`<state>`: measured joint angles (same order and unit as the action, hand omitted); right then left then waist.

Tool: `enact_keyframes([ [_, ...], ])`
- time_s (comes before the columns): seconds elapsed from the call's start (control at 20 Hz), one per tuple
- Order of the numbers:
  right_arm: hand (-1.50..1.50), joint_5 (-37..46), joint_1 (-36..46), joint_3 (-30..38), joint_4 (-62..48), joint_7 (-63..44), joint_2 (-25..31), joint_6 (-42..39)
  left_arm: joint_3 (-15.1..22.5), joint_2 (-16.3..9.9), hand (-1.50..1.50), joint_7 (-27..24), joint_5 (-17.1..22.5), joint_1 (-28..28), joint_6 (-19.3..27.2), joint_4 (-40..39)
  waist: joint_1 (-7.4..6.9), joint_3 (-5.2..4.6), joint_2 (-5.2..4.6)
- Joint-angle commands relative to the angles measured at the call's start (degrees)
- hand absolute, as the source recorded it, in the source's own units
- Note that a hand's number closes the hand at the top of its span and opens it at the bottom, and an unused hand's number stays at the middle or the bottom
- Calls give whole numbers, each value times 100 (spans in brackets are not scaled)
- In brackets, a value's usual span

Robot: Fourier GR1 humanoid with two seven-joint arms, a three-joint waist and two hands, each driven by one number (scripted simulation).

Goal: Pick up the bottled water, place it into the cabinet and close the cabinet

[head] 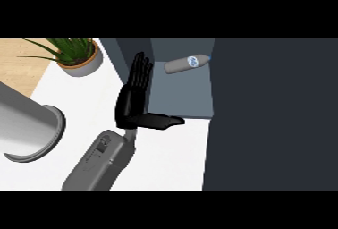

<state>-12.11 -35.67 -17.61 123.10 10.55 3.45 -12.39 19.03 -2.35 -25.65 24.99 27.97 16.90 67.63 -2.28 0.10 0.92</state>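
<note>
Grey cabinet interior holds the bottled water, lying on its side at the far end, clear-grey body, blue-and-white label toward its right end. Left hand just left of it, not touching; fingers straight and together, thumb stuck out to the right, holding nothing. Right hand out of view. Placement looks done. Next, probably: draw the hand clear before swinging the dark door at right shut.
</note>
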Motion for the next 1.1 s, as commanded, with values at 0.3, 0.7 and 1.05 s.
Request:
enact_keyframes([
  [0.3, -150, 377, -103, -440, 796, -402, 294, -6, 1080, -692, -150, 1103, -344, -2511, 666, 3874, 118, -9, -38],
  [0.7, 150, 1027, -164, -980, 632, -387, 1151, -821, 1237, -1400, -150, 667, -342, -4250, 462, 5300, 90, -16, -34],
  [1.05, 150, 1332, 222, -1488, 916, -635, 1268, -952, 545, -1905, -150, 278, 54, -5233, 56, 6018, 113, -16, -65],
])
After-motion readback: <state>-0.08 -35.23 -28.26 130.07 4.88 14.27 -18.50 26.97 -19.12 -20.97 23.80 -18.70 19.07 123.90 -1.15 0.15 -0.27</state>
